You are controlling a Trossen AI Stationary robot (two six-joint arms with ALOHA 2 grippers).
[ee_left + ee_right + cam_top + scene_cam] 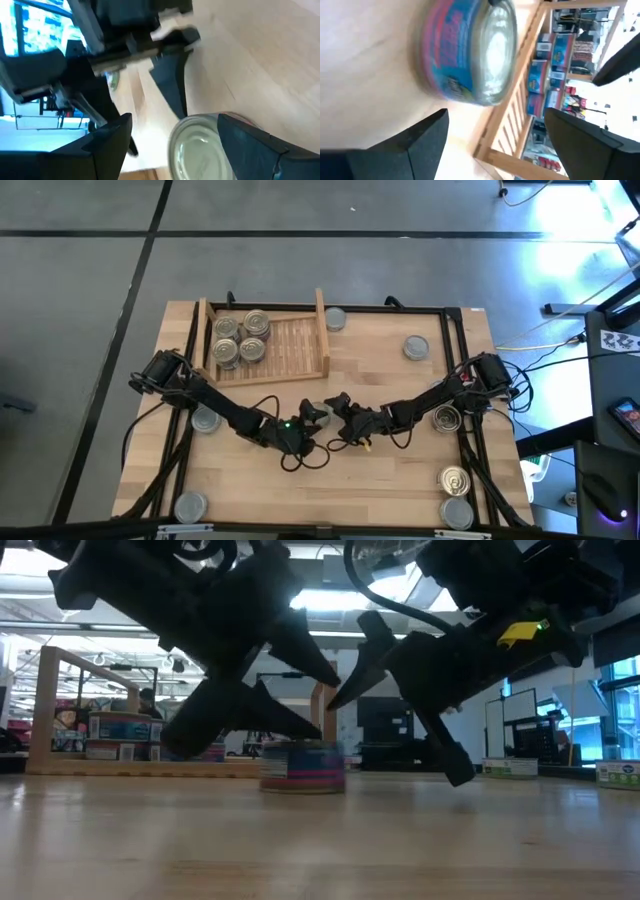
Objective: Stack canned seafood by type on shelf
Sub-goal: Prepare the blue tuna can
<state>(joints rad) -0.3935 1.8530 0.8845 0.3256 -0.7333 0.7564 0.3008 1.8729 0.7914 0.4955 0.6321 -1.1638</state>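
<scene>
- Can (pixel 303 766) sits mid-surface, just near of the shelf (pixel 295 345), between both claws.
- Left claw (pixel 315 416) wide, above the can; right claw (pixel 338 406) wide, beside it, empty.
- Likely rigid, smooth metal, slippery; grip across the side wall, low.

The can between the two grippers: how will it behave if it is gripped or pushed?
The can is short, wide and sits flat, so a push would probably slide it, not tip it. Its metal wall looks stiff, so a grip should not dent it. The glossy label may be a little slippery.
</scene>
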